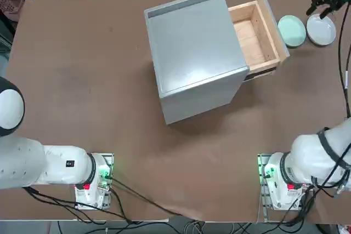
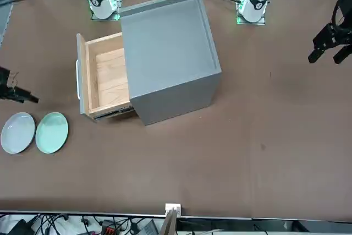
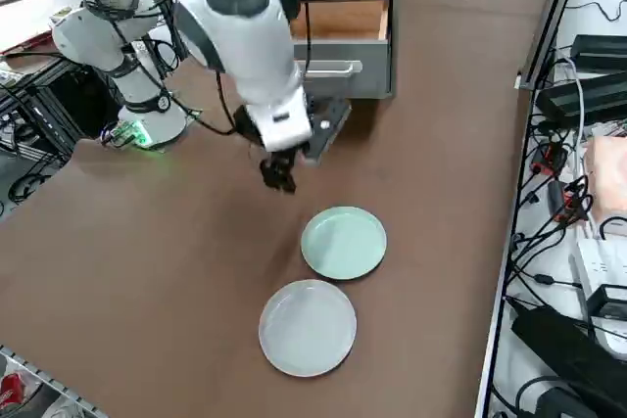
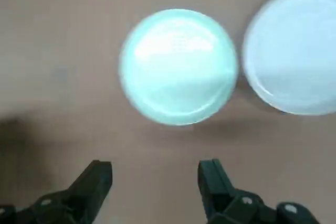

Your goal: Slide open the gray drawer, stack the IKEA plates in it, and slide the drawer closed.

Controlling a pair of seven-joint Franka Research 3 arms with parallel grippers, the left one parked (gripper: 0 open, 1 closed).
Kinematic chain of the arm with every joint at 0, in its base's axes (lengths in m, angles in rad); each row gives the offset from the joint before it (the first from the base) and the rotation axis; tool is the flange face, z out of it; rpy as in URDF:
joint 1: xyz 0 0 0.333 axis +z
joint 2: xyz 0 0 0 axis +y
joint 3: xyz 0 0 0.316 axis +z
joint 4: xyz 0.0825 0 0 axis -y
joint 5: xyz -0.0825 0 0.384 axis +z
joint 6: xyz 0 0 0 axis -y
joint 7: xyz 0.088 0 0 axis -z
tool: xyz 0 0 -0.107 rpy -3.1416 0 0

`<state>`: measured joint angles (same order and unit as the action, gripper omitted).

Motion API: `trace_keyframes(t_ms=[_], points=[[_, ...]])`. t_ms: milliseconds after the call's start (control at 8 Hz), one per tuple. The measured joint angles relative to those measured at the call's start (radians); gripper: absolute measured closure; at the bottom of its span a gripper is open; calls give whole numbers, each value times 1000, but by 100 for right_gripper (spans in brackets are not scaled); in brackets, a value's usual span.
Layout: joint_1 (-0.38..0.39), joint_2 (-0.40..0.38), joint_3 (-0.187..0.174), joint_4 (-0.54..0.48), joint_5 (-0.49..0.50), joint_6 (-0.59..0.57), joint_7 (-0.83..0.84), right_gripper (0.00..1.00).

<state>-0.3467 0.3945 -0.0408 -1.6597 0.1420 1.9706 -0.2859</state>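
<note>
While 2 round plates, 1 green (image 1: pixel 292 30) and 1 white (image 1: pixel 321 29), sit beside 1 pulled-out drawer (image 1: pixel 256 35) of 1 gray cabinet (image 1: pixel 196 53), 1 right claw (image 4: pixel 155 174) hangs near them, spread wide.

Brown tabletop (image 1: pixel 109 108) fills most of the top view; in the right side view, white surface (image 3: pixel 588 17) with cables and power strip (image 3: pixel 600 271) along right edge.
</note>
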Motion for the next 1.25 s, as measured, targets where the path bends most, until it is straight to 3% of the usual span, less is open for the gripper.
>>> trace_keyframes(t_ms=[250,750,1250], points=[[-1,55,2,0,-65,74,155,5],[-32,191,0,-27,-71,281,266,13],[-47,244,0,-28,-71,329,347,23]])
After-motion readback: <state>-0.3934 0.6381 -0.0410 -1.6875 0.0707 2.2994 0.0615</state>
